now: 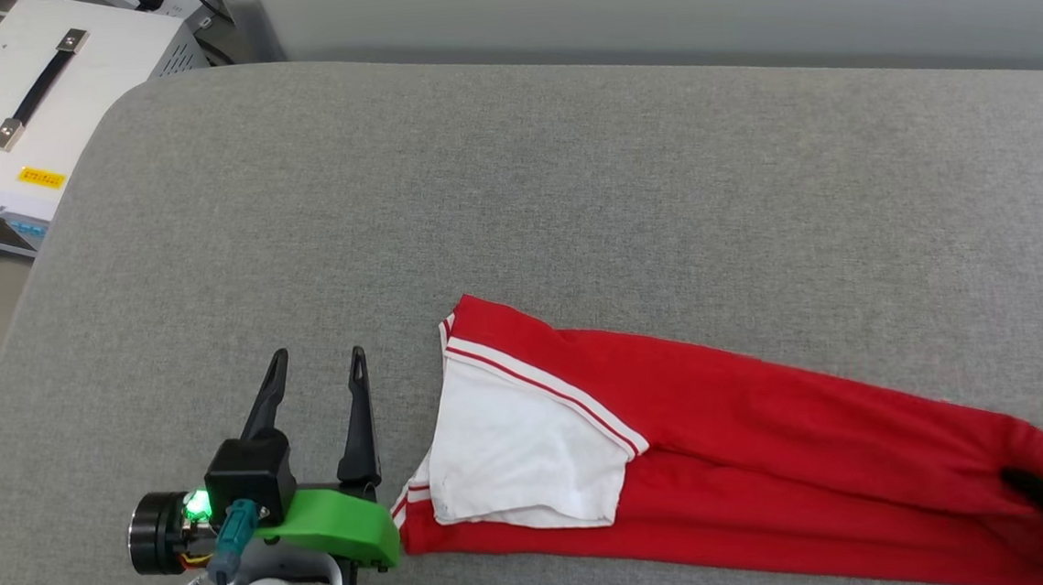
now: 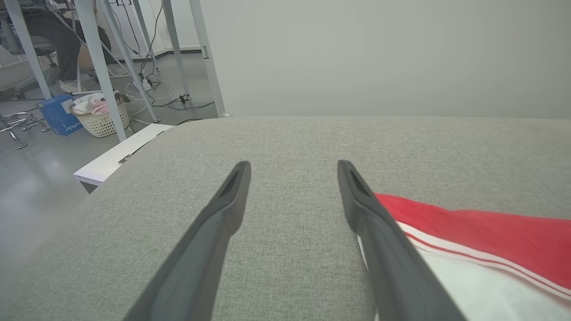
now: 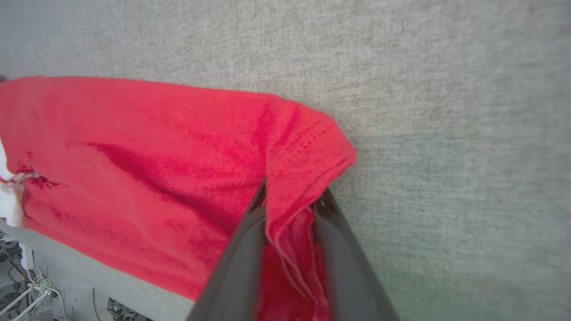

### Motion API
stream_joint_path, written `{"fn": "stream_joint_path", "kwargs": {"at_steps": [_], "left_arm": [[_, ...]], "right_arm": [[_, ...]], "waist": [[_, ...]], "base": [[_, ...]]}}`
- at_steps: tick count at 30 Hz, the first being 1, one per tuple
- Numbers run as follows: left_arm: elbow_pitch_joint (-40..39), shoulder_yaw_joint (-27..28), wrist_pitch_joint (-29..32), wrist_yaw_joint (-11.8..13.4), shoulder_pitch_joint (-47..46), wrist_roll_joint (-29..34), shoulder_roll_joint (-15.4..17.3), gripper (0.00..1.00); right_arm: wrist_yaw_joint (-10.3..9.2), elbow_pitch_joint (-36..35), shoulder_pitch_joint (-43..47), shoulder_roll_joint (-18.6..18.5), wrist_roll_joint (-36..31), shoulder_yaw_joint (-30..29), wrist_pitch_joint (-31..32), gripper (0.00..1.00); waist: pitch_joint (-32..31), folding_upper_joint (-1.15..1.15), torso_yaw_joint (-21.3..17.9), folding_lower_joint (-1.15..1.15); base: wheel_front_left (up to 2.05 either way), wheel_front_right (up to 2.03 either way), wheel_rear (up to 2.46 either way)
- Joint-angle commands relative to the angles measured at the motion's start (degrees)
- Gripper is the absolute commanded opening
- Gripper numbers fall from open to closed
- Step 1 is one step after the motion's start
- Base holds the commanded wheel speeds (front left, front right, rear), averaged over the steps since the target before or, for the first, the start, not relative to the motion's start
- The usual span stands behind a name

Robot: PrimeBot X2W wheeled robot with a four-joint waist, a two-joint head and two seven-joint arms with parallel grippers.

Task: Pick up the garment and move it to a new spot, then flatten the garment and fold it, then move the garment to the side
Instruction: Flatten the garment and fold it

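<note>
The garment (image 1: 751,423) lies folded into a long red strip on the grey padded surface (image 1: 478,195), with a white sleeve with striped trim on top at its left end. My left gripper (image 1: 319,357) is open just left of that sleeve, with nothing between its fingers. In the left wrist view the left gripper (image 2: 292,167) hovers over bare grey fabric, with the garment (image 2: 490,227) beside its right finger. My right gripper (image 1: 1026,480) is at the strip's right end. In the right wrist view the right gripper (image 3: 292,196) pinches a bunched corner of the garment (image 3: 156,156).
A white case with a black handle (image 1: 22,107) stands beyond the surface's far left corner. A pale wall runs along the far edge. In the left wrist view, metal frame legs (image 2: 100,67), a white basket (image 2: 100,118), a blue box (image 2: 58,116) and cables are on the floor.
</note>
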Motion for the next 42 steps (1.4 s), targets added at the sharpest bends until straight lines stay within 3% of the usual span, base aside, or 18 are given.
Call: {"fn": "stream_joint_path", "kwargs": {"at_steps": [1,8,17,21,33,37,42], "left_arm": [[-0.1,1.2,-0.3,-0.9,1.5,1.5,-1.1,1.00],[0.6,5.4,-0.3,-3.6,4.2,6.6,-4.2,1.00],[1.3,8.1,-0.3,-6.7,6.4,10.6,-6.0,1.00],[1.5,8.9,-0.3,-7.6,6.8,11.6,-6.6,1.00],[1.7,10.1,-0.3,-9.6,7.0,13.7,-8.2,1.00],[1.7,10.1,-0.3,-10.1,6.1,14.3,-8.8,1.00],[2.3,9.7,-0.3,-10.7,4.5,14.9,-9.6,1.00]], "right_arm": [[-0.04,1.2,0.6,1.2,0.4,1.3,0.1,0.00],[-0.04,2.1,1.0,-2.3,1.5,-0.7,-1.3,0.00],[-0.04,3.6,2.7,-10.3,0.6,-5.5,-1.4,0.00],[-0.04,0.8,3.3,-10.7,1.6,-6.2,0.7,0.00],[-0.04,-20.5,1.0,-2.1,2.3,-3.2,10.3,0.00],[-0.04,-22.9,-4.1,1.6,-0.4,0.0,12.6,0.00],[-0.04,-20.1,-11.9,7.9,-5.0,7.1,12.7,0.00]], "waist": [[-0.8,0.00,-0.3,0.00],[-2.8,0.00,-1.1,0.00],[-4.6,0.00,-1.7,0.00],[-5.1,0.00,-1.7,0.00],[-4.8,0.00,-1.1,0.00],[-3.3,0.00,-0.6,0.00],[-1.4,0.00,0.2,0.00]], "base": [[0.00,0.00,0.00],[0.00,0.00,0.00],[0.00,0.00,0.00],[0.00,0.00,0.00],[0.00,0.00,0.00],[0.00,0.00,0.00],[0.00,0.00,0.00]]}}
